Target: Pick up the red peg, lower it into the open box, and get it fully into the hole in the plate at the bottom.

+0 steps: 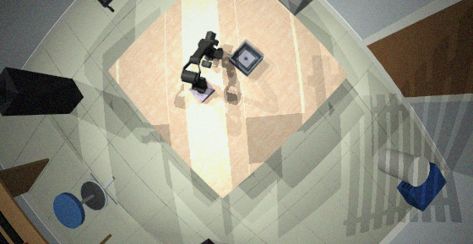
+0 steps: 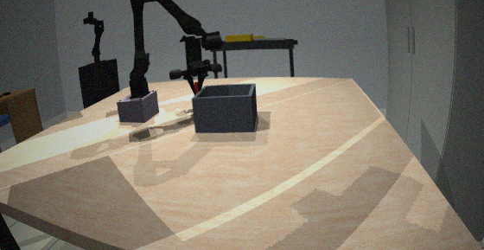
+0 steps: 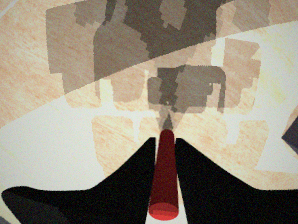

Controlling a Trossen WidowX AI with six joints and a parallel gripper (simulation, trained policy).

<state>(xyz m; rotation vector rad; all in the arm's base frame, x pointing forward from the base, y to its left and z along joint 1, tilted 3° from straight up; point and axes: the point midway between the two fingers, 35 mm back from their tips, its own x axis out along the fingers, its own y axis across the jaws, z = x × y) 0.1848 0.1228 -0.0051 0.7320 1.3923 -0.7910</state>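
Note:
The red peg [image 2: 196,86] [image 3: 165,175] stands about upright between the fingers, its round top end toward the wrist camera. My gripper [image 2: 196,91] [image 3: 165,143] is shut on it and points down, beside the box on the side toward the arm's base. Whether the peg's lower end touches the table cannot be told. In the top view the arm hides the peg. The open dark grey box [image 1: 254,66] [image 2: 225,116] stands on the table, and its corner shows at the right of the wrist view. The pale plate [image 1: 252,60] with a small dark hole lies at its bottom.
The arm's base sits on a pale purple block [image 1: 203,97] [image 2: 131,112] to the left of the box in the exterior view. The box walls rise close beside the gripper. Shadows of the arm fall across the wooden table [image 1: 211,163] [image 2: 242,184].

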